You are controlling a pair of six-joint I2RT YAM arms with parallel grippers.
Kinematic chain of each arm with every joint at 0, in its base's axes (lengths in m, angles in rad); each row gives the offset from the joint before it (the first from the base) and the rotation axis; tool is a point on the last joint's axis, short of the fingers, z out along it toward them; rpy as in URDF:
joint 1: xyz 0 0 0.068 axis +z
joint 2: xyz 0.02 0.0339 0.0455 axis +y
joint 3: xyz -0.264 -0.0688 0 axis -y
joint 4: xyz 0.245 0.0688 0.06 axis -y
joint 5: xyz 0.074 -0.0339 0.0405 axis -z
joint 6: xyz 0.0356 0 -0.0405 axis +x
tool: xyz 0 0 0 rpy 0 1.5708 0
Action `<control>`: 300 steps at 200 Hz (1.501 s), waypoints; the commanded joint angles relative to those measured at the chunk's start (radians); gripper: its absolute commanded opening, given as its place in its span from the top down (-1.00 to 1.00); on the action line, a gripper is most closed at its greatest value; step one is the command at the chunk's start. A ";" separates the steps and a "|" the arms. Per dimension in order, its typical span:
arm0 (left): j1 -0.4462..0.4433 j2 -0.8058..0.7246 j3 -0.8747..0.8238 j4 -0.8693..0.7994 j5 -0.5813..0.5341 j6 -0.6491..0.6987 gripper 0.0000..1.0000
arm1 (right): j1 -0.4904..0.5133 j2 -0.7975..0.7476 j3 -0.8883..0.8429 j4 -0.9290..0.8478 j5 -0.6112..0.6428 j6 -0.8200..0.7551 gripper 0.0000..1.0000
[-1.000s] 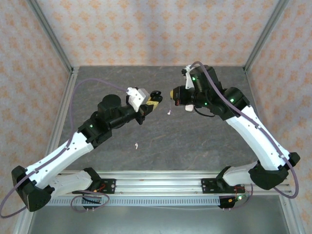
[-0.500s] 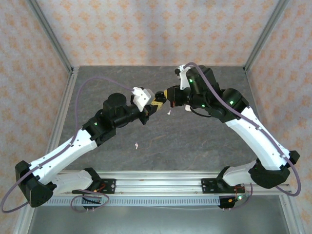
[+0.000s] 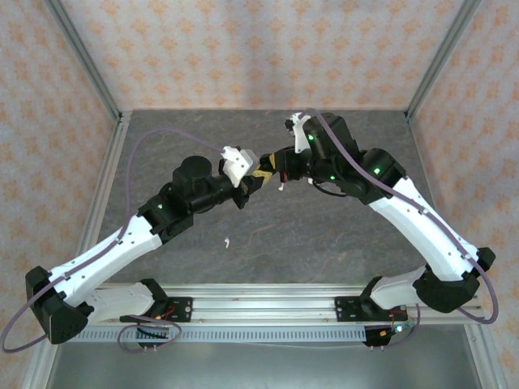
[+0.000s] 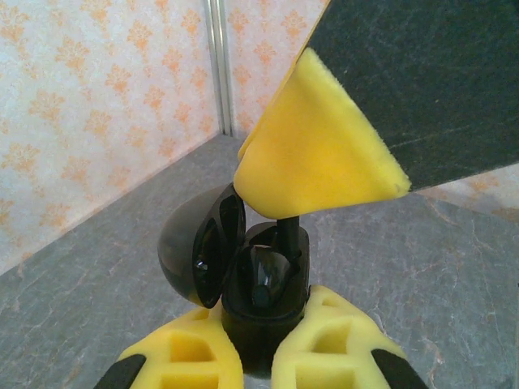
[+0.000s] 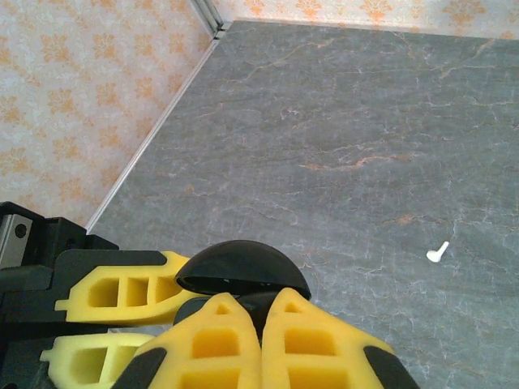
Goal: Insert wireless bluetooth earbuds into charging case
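Left pincer (image 4: 258, 356) grips case (image 4: 263, 284), right pincer (image 5: 261, 316) black earbud (image 4: 285, 231).

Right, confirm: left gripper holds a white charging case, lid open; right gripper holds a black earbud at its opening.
No: the charging case is black, per the left wrist view. The left gripper holds it, lid open; the right gripper holds a black earbud at its opening.
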 commanded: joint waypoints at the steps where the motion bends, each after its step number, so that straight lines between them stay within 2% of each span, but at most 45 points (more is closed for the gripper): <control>1: -0.012 -0.006 0.032 0.023 0.009 0.009 1.00 | 0.007 0.000 -0.011 0.025 0.004 -0.015 0.96; 157: -0.016 0.004 0.044 0.011 -0.010 0.013 1.00 | 0.017 -0.019 -0.088 0.003 -0.035 0.009 0.93; 236: -0.016 -0.002 0.044 0.002 -0.013 0.009 1.00 | 0.017 -0.007 -0.054 -0.008 -0.024 0.061 0.43; 300: -0.017 0.000 0.055 -0.007 -0.001 0.001 1.00 | 0.017 0.000 0.001 -0.026 0.008 0.105 0.19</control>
